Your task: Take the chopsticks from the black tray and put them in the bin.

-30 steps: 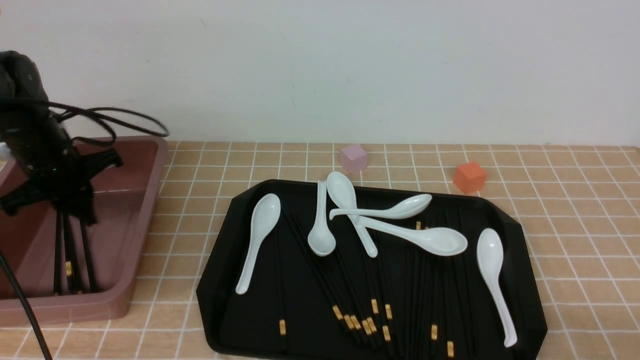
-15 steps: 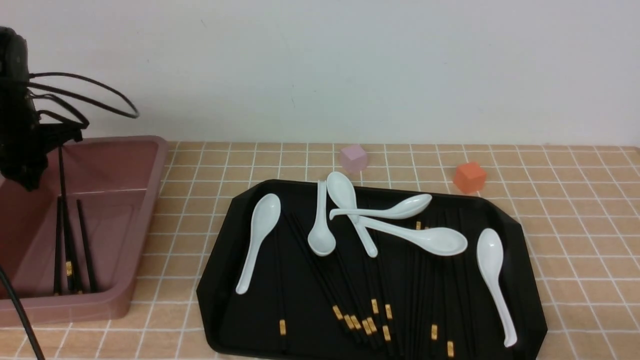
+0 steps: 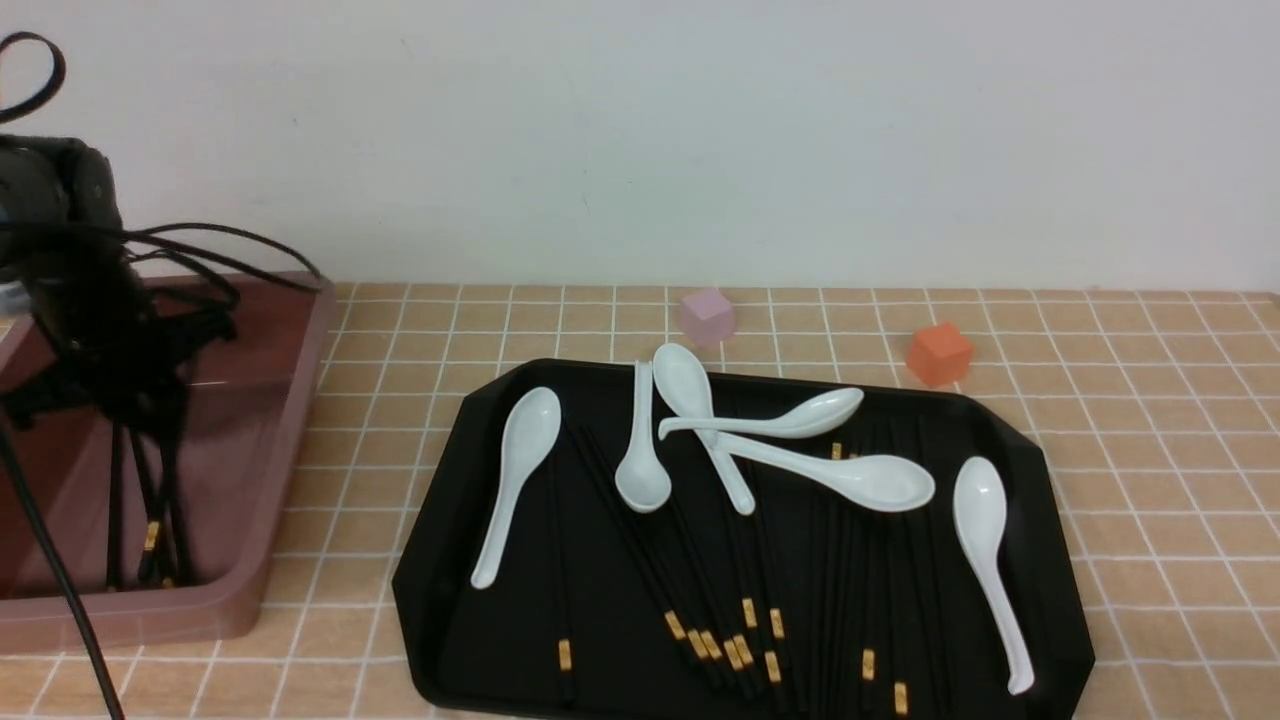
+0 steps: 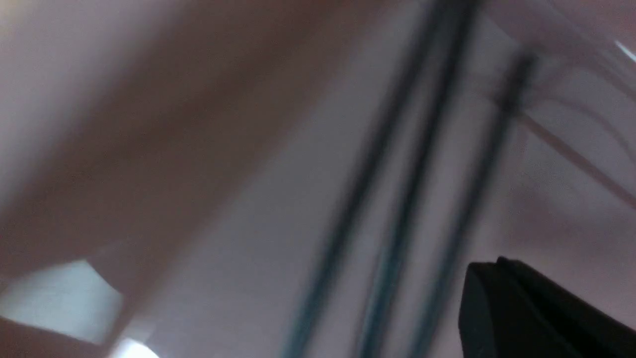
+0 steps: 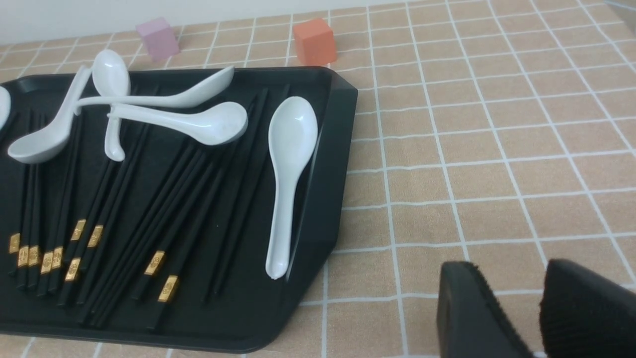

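Note:
Many black chopsticks [image 3: 740, 600] with gold bands lie on the black tray [image 3: 430, 600], also in the right wrist view as chopsticks [image 5: 149, 199] on the tray [image 5: 328, 164]. A few more chopsticks [image 3: 150, 520] lie inside the pink bin [image 3: 300, 400]. My left gripper [image 3: 140, 390] hangs blurred over the bin. In its wrist view the gripper [image 4: 489, 263] is shut, nothing showing between its fingers, above three blurred chopsticks [image 4: 412, 174] on the bin floor [image 4: 248, 199]. My right gripper [image 5: 509, 271] is open over the tablecloth, beside the tray's right edge, out of the front view.
Several white soup spoons [image 3: 510, 480] lie over the chopsticks on the tray, one spoon [image 5: 288, 164] along its right rim. A pink cube [image 3: 708, 315] and an orange cube [image 3: 938, 353] stand behind the tray. Black cables [image 3: 240, 250] loop from the left arm.
The left arm rose out of the bin half a second ago, then dropped low over it again. The sticks in the bin have shifted slightly. The tray's contents are unchanged.

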Tool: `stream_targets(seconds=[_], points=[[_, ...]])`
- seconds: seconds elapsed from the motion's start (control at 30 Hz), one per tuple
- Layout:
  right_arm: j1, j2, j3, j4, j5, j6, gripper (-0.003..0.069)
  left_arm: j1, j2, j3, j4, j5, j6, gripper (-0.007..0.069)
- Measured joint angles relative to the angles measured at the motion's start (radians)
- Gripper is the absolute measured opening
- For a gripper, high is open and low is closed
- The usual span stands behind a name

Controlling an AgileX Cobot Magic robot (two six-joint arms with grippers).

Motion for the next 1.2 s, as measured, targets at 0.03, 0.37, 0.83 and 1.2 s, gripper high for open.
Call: stream_targets(seconds=[0.03,0.37,0.83,1.2], points=[[0.0,0.0,0.0,0.0,0.0,0.0,0.024,0.0,0.0,-0.005,-0.062,0.013,0.046,-0.0013],[0.0,0.0,0.0,0.0,0.0,0.0,0.024,0.0,-0.131,-0.182,-0.079,0.223,0.147,-0.0013],[0.0,0.0,0.0,0.0,0.0,0.0,0.024,0.0,-0.635,0.013,-0.113,0.258,0.341,-0.0013],[0.0,0.0,0.0,0.0,0.0,0.0,0.024,0.0,-1.33,0.809,-0.417,-0.045,0.496,-0.0013]])
